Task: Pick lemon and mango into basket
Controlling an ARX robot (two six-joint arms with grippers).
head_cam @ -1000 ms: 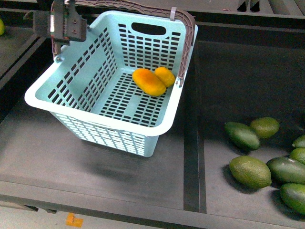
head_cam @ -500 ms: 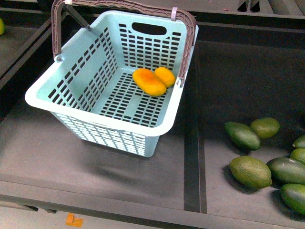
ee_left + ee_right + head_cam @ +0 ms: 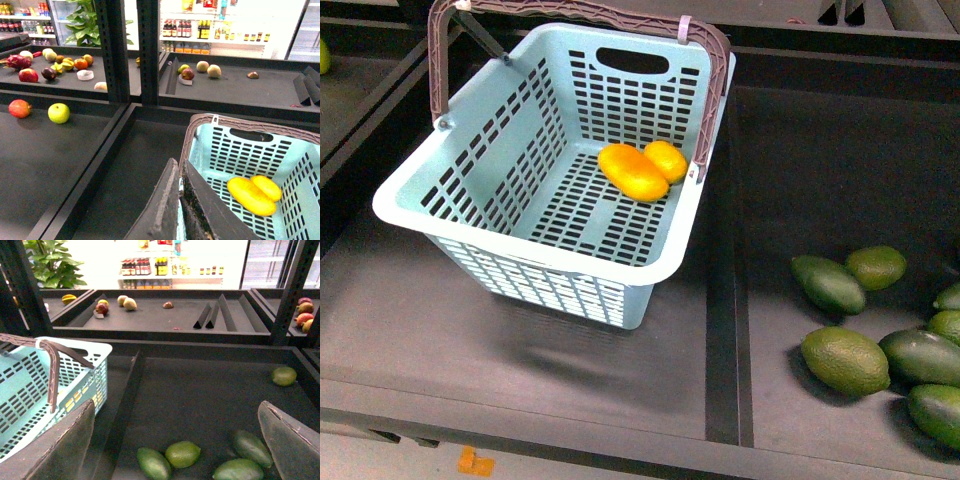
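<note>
— Where are the fruits?

— Both lie inside the large pale aqua slotted plastic basket (image 3: 550,170) with the brown ribbed handle. The long orange-yellow mango (image 3: 632,172) and the shorter, rounder yellow-orange lemon (image 3: 667,160) touch each other on its floor, near the far corner.

— And the pincers?

— The left gripper (image 3: 179,200) has its dark fingers pressed together, empty, just outside the basket's rim; the fruits sit beyond it, inside. The right gripper (image 3: 175,440) stands wide apart, holding nothing, with the basket off to one side and dark green oval fruits (image 3: 182,454) on the black shelf ahead of it.
</note>
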